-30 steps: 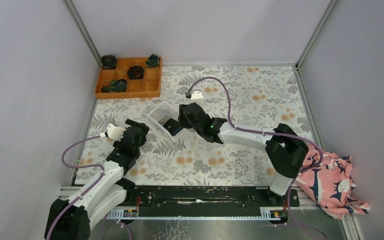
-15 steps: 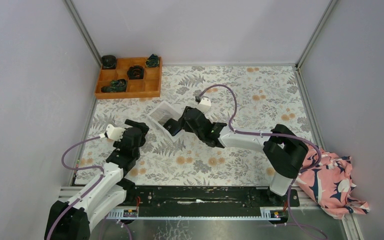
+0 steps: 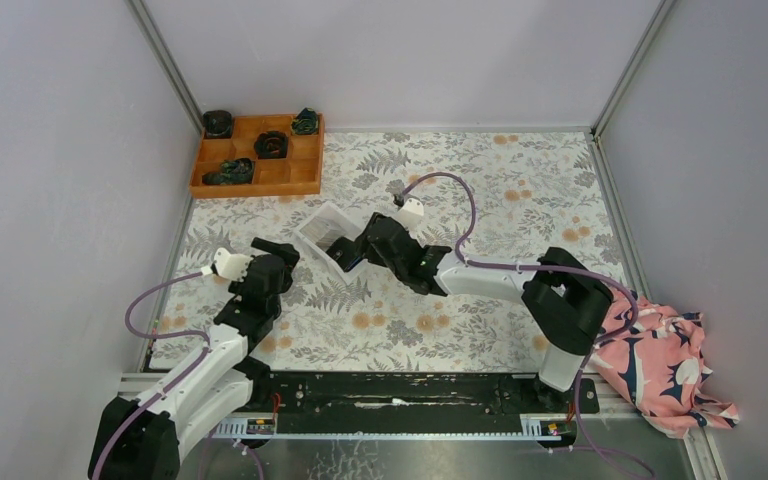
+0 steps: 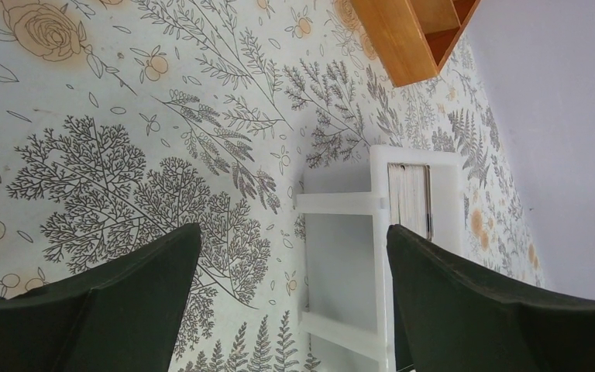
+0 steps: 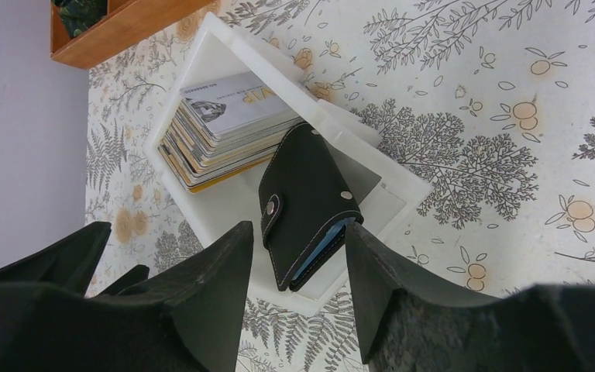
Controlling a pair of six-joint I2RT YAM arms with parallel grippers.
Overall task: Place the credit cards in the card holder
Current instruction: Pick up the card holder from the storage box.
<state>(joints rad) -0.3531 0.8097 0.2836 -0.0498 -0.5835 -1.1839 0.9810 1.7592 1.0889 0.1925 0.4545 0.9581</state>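
The credit cards (image 5: 228,124) lie stacked in the far compartment of a white tray (image 5: 391,205); their edges also show in the left wrist view (image 4: 409,194). The black card holder (image 5: 310,194) lies closed and tilted in the tray's near compartment, its pale blue inside showing at one edge. My right gripper (image 5: 296,231) stands open with the holder's near end between its fingers, the right finger touching its edge. In the top view the right gripper (image 3: 357,248) is at the tray (image 3: 322,222). My left gripper (image 4: 292,232) is open and empty, just left of the tray.
An orange compartmented box (image 3: 257,155) with dark objects stands at the back left. A pink patterned cloth (image 3: 660,365) lies off the table's right front. Walls close in the left, back and right sides.
My right wrist has turned, its fingers staying at the card holder. The left arm has barely moved.
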